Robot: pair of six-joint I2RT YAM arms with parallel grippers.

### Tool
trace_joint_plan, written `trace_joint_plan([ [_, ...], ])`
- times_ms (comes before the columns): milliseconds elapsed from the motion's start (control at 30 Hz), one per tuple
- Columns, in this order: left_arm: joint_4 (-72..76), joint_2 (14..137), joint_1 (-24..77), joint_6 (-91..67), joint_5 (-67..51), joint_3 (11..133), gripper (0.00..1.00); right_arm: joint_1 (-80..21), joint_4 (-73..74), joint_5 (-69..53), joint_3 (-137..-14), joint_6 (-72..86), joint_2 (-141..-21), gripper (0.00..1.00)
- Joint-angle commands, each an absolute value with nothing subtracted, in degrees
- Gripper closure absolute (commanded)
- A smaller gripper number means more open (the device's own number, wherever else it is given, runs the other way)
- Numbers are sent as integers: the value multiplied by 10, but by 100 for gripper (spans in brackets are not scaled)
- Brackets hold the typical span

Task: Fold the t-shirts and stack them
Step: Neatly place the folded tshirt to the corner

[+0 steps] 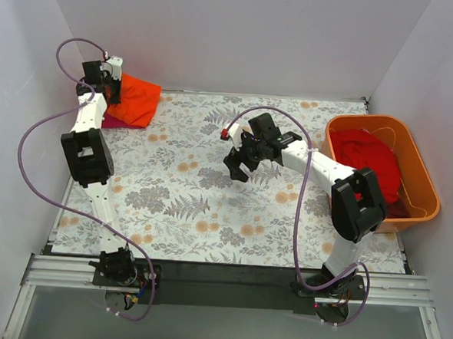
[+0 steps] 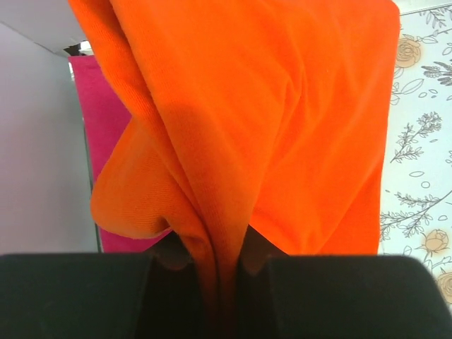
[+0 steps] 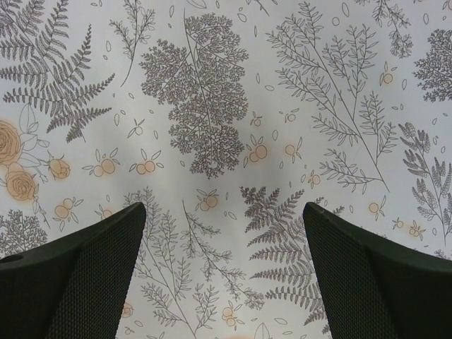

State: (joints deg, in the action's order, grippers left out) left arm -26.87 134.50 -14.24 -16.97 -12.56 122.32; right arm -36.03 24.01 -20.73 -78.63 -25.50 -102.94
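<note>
The bright orange t-shirt (image 1: 134, 102) is bunched up at the table's far left corner, on top of the magenta-pink t-shirt (image 1: 110, 122), which shows only as an edge. My left gripper (image 1: 110, 89) is shut on a fold of the orange t-shirt (image 2: 268, 127); the pink t-shirt (image 2: 106, 120) shows under it in the left wrist view. The deeper red t-shirt (image 1: 369, 164) sits crumpled in the orange tub (image 1: 425, 185) at the right. My right gripper (image 1: 236, 168) hangs open and empty over the middle of the table (image 3: 219, 212).
The table is covered by a floral cloth (image 1: 210, 191). White walls close in the left, back and right sides. The tub stands against the right wall. A black strip runs along the near edge by the arm bases.
</note>
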Motion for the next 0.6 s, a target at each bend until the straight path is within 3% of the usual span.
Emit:
trace_joint_plan([
  [0,-233,1336,-151,-160,-100,1239,100,-362,248,-209,-817,-258,-1041,2],
  [367,-222,1354,-155,-148,-56,1238,100,-362,260,-209,-846,-261,-1064,2],
  [467,-217,1362,-156,-149,-28,1238,90,-362,262,-209,-846,-264,-1064,2],
  [500,-213,1363,-156,-150,-20,1239,76,-362,264,-210,-846,-264,-1064,2],
  [567,-205,1365,-162,-153,-9,1243,65,-362,264,-208,-846,-265,-1063,2],
])
